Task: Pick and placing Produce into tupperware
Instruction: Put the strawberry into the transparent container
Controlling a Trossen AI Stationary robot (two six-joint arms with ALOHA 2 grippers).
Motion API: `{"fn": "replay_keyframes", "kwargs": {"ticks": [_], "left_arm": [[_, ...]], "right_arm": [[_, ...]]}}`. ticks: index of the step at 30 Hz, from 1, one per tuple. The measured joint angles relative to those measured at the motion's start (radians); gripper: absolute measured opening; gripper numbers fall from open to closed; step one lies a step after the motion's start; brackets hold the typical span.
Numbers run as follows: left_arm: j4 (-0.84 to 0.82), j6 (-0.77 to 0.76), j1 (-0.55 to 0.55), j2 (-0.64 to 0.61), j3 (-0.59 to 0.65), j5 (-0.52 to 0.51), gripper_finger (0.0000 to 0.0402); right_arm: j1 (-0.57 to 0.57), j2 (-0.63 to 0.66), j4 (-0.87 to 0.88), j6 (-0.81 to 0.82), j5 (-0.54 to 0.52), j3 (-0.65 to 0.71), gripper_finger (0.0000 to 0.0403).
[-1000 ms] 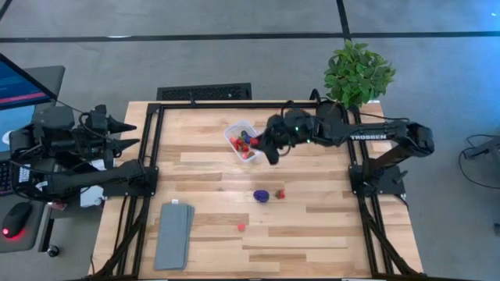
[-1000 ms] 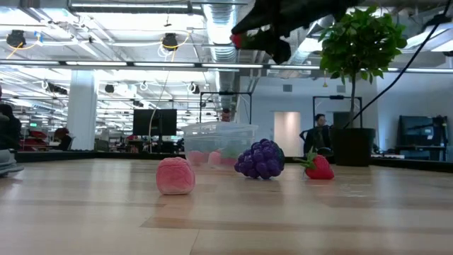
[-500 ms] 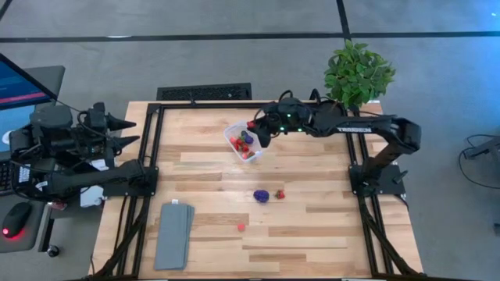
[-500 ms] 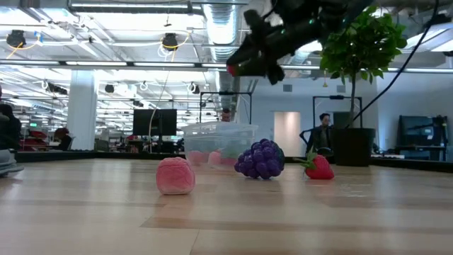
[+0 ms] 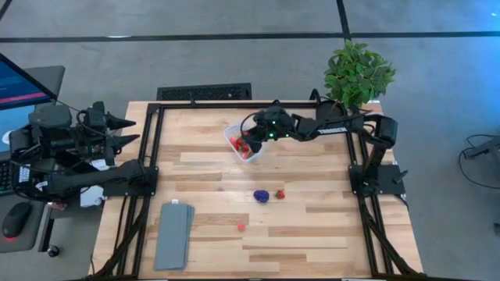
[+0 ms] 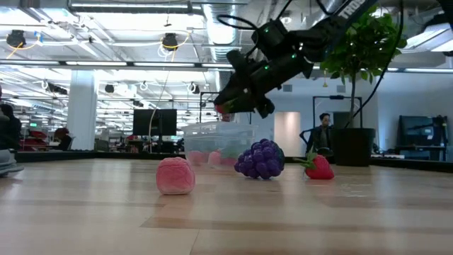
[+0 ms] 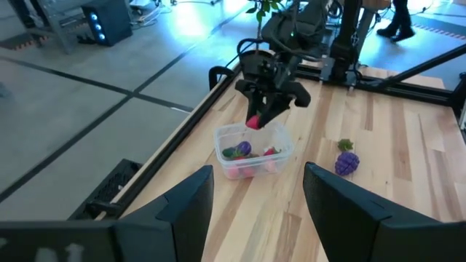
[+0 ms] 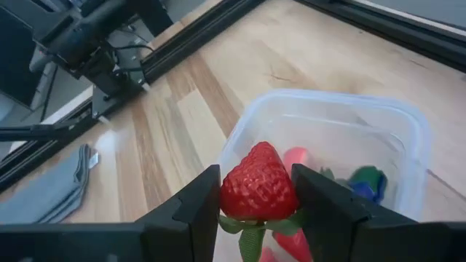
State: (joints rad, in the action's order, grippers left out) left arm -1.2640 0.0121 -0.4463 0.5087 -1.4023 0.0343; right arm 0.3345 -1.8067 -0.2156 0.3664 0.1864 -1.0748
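My right gripper hangs just above the tupperware, shut on a red strawberry with a green top. The clear tub stands on the table's far middle and holds several pieces of produce, red, green and purple. On the wood nearer the front lie a purple grape cluster, a second strawberry and a small pink piece. My left gripper waits raised at the table's left edge, open with nothing between its fingers. My right gripper pinches the strawberry's two sides between its two fingers, with the green top toward the gripper and the red tip pointing outward. The fingers slant down from the table's right. The strawberry is lifted clear, over the tub's opening.
A folded grey cloth lies at the front left. A leafy potted plant stands off the far right corner. Black rails frame the table's left, far and right sides. Bare wood lies between the tub and the loose pieces.
My right gripper has gone down with the strawberry, from higher over the tub to just above it, staying shut on the fruit.
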Motion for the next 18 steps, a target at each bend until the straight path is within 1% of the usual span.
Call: {"fn": "replay_keyframes", "kwargs": {"ticks": [3,18], "left_arm": [[0.0,-0.007,0.0,0.0,0.0,-0.004,0.0197],[-0.001,-0.007,0.0,0.0,0.0,-0.02,0.019]], "right_arm": [[-0.006,-0.015,-0.015,0.0,0.0,0.0,0.0184],[0.001,-0.015,-0.013,0.002,-0.002,-0.001,0.0216]]}}
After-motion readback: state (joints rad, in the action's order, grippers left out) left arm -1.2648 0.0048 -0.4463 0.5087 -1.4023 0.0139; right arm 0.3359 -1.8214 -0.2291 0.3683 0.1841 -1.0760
